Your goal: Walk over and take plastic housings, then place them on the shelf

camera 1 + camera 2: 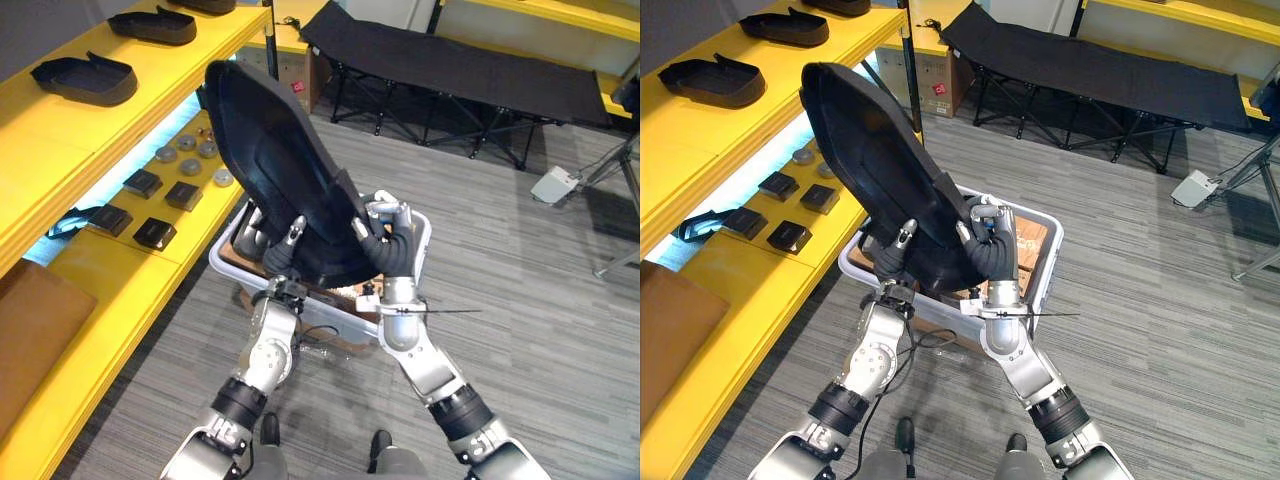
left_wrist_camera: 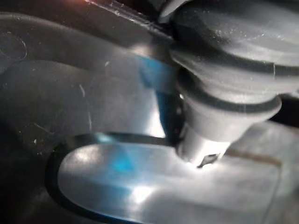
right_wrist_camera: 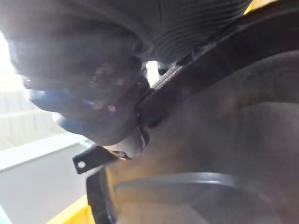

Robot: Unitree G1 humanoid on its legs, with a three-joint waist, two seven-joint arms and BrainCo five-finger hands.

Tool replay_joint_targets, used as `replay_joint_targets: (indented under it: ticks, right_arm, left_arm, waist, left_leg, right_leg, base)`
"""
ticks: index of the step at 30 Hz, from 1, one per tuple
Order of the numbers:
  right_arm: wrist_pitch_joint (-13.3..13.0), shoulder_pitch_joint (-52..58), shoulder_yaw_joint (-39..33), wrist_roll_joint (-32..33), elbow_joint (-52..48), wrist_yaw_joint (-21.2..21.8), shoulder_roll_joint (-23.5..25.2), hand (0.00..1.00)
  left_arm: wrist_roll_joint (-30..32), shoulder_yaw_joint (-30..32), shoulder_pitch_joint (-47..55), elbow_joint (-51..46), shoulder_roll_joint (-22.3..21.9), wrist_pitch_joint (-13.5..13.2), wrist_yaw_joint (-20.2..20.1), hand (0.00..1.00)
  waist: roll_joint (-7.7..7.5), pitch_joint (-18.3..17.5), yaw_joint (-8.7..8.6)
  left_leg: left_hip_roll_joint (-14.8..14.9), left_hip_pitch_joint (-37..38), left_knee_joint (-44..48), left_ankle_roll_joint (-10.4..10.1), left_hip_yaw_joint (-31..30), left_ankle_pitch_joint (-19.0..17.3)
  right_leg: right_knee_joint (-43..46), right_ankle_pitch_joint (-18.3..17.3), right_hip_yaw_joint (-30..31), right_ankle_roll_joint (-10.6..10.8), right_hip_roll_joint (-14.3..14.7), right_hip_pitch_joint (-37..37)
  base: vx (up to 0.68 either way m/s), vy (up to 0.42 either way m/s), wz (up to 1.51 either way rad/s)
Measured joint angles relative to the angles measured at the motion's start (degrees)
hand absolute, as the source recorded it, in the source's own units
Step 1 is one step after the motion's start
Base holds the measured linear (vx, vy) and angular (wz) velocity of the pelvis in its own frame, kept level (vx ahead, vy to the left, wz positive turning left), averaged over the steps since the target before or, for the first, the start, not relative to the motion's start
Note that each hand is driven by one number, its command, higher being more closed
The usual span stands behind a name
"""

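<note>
No readable text, number or sign is being shown anywhere. A small red label (image 1: 297,87) is being displayed on the side of the brown cardboard box (image 1: 308,68) standing on the floor just past the far end of the yellow shelf (image 1: 170,90), but its print is too small to be made out.
</note>
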Motion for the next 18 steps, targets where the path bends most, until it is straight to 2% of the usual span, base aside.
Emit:
replay_joint_targets:
  ticks: [3,6,11,15,18]
  right_arm:
    - [-0.3,1.3,1.1,0.0,-0.7,0.4,-0.5,0.00]
    - [-0.4,2.9,2.6,2.5,-2.3,0.5,-1.2,0.00]
    - [-0.7,6.4,2.8,5.4,-3.5,0.7,-1.0,0.00]
    - [-2.0,10.9,1.7,10.6,-5.2,4.8,-0.7,0.00]
    - [-3.1,16.2,-3.0,16.0,-5.8,11.9,-0.8,0.00]
  left_arm:
    - [-1.7,-0.2,2.3,-0.9,-1.0,0.0,-0.4,1.00]
    - [-4.3,-1.0,4.1,-1.7,-1.0,-0.3,-2.7,1.00]
    - [-1.8,-0.4,7.1,-3.4,-1.0,-0.4,-2.4,1.00]
    - [3.8,2.7,11.0,-8.7,-1.0,-0.3,-1.9,1.00]
    - [11.1,5.0,12.6,-13.6,-1.2,-0.3,1.1,1.00]
  waist:
    - [0.28,-1.0,-0.22]
    - [0.27,-1.0,-0.38]
    - [0.31,-2.4,-0.52]
    - [0.32,-2.8,-0.82]
    - [0.29,-2.8,-0.76]
  left_leg:
    - [0.0,0.6,-0.5,0.0,0.1,0.1]
    - [0.0,1.6,-0.7,0.0,0.2,0.1]
    - [0.0,1.9,-0.8,0.0,0.4,0.0]
    - [0.1,2.0,-0.7,0.0,0.6,0.0]
    - [0.2,2.0,-0.7,0.0,0.9,0.0]
  right_leg:
    - [0.0,0.0,0.0,0.0,0.0,0.2]
    - [-0.5,-0.1,0.0,-0.1,0.0,1.4]
    - [-1.0,-0.1,0.0,-0.1,0.1,1.8]
    - [-1.1,-0.1,0.1,-0.1,0.2,1.8]
    - [-1.4,0.1,0.2,0.2,0.3,1.9]
  base:
    - [0.02,0.001,-0.02]
    - [0.00,0.000,0.00]
    - [0.00,0.001,-0.01]
    - [0.00,0.000,0.00]
    - [0.00,0.002,-0.03]
